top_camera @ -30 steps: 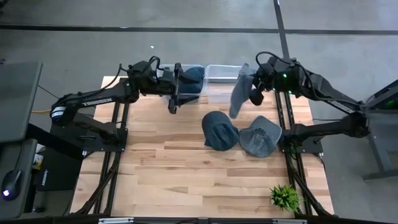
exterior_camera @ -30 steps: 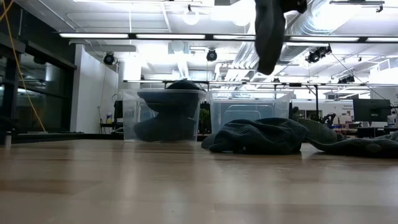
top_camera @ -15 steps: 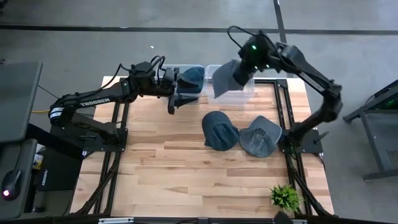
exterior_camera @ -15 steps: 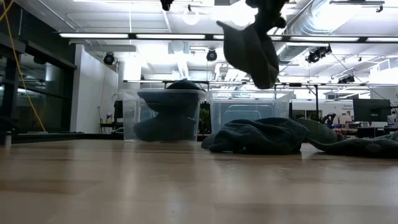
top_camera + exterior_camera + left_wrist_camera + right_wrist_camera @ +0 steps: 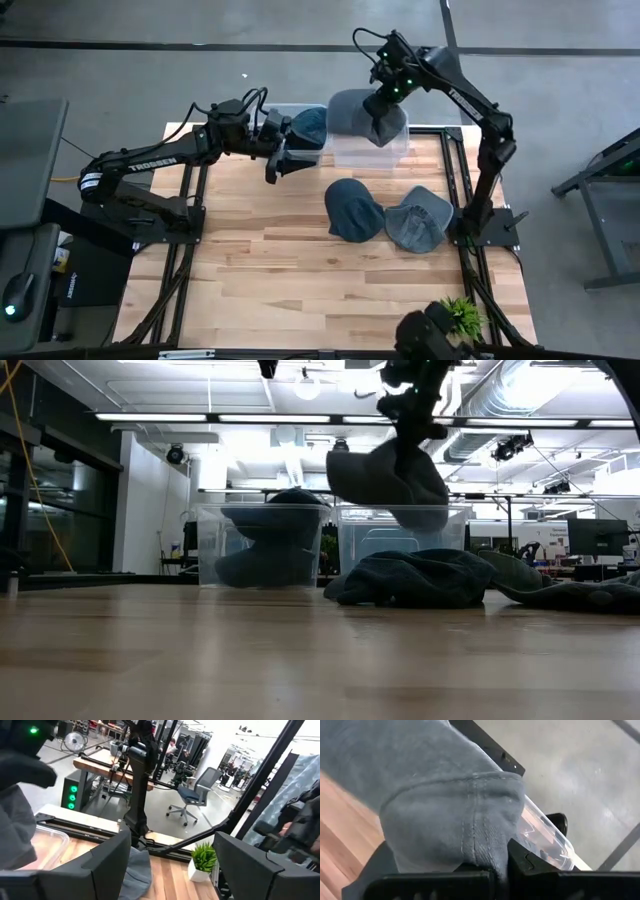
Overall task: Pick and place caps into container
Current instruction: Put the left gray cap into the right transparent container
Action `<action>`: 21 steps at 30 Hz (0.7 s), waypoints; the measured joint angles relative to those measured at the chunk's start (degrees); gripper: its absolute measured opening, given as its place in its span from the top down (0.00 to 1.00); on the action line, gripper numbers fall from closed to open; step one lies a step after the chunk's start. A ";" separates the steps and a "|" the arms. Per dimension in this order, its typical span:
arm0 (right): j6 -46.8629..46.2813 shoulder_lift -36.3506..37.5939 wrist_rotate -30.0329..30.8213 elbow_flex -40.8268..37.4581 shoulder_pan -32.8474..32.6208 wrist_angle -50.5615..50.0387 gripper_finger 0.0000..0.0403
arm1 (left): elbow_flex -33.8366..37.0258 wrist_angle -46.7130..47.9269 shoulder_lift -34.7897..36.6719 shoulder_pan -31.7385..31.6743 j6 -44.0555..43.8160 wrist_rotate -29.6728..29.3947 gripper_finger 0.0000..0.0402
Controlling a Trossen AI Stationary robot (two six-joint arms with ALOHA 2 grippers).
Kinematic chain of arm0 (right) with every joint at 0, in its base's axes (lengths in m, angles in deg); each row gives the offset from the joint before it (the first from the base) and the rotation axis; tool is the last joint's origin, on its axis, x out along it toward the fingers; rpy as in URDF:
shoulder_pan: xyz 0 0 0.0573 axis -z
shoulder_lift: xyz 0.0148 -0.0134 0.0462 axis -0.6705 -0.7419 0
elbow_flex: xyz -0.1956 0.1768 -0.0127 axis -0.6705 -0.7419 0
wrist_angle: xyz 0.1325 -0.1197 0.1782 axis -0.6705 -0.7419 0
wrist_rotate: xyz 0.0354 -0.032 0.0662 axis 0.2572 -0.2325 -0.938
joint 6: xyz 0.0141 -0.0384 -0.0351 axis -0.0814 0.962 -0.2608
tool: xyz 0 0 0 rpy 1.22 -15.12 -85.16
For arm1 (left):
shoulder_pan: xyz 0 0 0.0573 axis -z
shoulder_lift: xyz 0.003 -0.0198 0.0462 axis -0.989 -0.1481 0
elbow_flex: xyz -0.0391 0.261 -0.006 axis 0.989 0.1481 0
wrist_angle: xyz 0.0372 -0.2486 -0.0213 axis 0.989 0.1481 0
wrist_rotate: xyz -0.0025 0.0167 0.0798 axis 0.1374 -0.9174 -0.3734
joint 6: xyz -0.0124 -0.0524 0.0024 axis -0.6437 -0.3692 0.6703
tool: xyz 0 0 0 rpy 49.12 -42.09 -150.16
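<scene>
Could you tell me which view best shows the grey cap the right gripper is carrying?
The high view: the grey cap hangs over the clear right-hand bin. The low view shows it dangling; the right wrist view, only pinched fabric.

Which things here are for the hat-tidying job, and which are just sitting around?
For the job:
grey cap in the right tool
two caps on the table
two clear bins
open left tool

Just around:
little green plant

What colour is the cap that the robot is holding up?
Slate grey; the held cap shows best in the high view.
</scene>
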 joint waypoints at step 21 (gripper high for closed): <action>6.32 -3.60 -3.05 -0.43 3.39 -7.02 1.00 | 0.00 2.15 -0.02 0.00 -4.08 1.01 0.29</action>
